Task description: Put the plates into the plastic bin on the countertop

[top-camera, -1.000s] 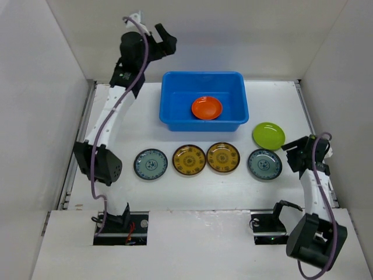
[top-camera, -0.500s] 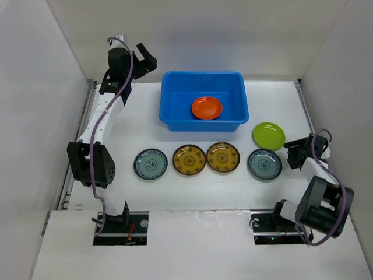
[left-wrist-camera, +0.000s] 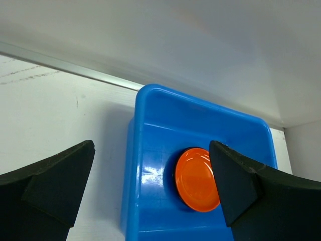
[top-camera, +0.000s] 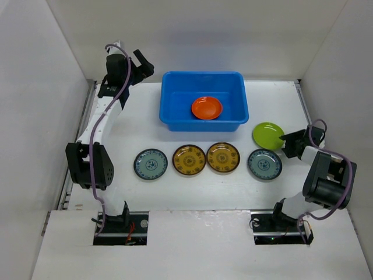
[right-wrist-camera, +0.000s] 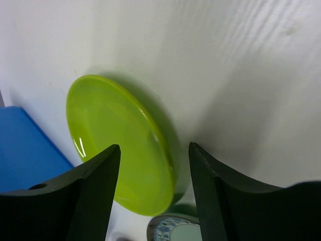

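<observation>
Green plate (top-camera: 268, 134) noted on the counter (top-camera: 145, 125), just right of the blue bin (top-camera: 175, 116). Right gripper (right-wrist-camera: 154, 148) found part-open astride its rim, nothing clamped. Plate judged light, rigid, slick; rim to be pinched.

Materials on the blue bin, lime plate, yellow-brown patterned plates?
Blue bin: moulded plastic by the look, glossy; uniform colour, rounded corners, glare on its floor.
Lime green plate: smooth, glossy, bright highlights near the rim; melamine or glazed ceramic, can't tell.
Yellow-brown plates: printed pattern, slight sheen; same doubt.
</observation>
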`<state>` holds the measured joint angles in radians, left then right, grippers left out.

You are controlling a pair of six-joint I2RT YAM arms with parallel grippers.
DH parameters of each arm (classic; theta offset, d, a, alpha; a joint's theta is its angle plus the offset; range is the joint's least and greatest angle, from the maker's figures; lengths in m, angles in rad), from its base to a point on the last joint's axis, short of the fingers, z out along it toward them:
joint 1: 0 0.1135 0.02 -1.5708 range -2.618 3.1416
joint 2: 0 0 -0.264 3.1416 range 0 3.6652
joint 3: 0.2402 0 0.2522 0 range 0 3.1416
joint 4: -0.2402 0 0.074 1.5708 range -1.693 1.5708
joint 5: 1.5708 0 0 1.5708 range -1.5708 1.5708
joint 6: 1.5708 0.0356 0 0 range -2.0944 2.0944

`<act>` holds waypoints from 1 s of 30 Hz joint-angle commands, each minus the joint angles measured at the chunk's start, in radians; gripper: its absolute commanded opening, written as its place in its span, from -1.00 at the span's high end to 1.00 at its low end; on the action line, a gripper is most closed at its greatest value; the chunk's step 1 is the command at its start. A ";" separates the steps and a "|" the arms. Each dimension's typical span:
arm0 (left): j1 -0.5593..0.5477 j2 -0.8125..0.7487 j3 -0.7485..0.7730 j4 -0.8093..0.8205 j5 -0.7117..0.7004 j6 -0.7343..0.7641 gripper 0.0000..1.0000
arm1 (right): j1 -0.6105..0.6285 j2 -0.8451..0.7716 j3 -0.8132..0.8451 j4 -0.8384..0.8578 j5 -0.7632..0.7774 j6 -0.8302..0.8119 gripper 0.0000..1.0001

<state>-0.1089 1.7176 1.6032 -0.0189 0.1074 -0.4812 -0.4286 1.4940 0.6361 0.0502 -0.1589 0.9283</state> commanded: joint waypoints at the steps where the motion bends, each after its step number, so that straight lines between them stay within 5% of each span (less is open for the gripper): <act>1: 0.033 -0.088 -0.026 0.053 0.012 -0.007 -1.00 | 0.035 0.041 0.036 0.056 -0.027 0.023 -0.23; 6: 0.064 -0.125 -0.090 0.053 0.011 -0.014 -1.00 | 0.066 0.098 0.053 0.057 -0.022 0.021 0.02; 14: 0.085 -0.205 -0.232 0.074 -0.018 -0.079 -1.00 | 0.073 0.164 0.082 0.065 -0.018 0.032 0.96; 22: 0.074 -0.344 -0.454 0.077 -0.122 -0.123 -1.00 | 0.081 -0.047 0.112 -0.007 0.044 0.086 1.00; 30: 0.035 -0.510 -0.660 0.017 -0.209 -0.122 -1.00 | 0.176 -0.244 0.370 -0.167 0.156 0.050 1.00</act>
<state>-0.0624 1.2659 0.9852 0.0036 -0.0597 -0.5926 -0.3016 1.2922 0.8696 -0.1028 -0.0513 0.9909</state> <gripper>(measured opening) 0.997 0.035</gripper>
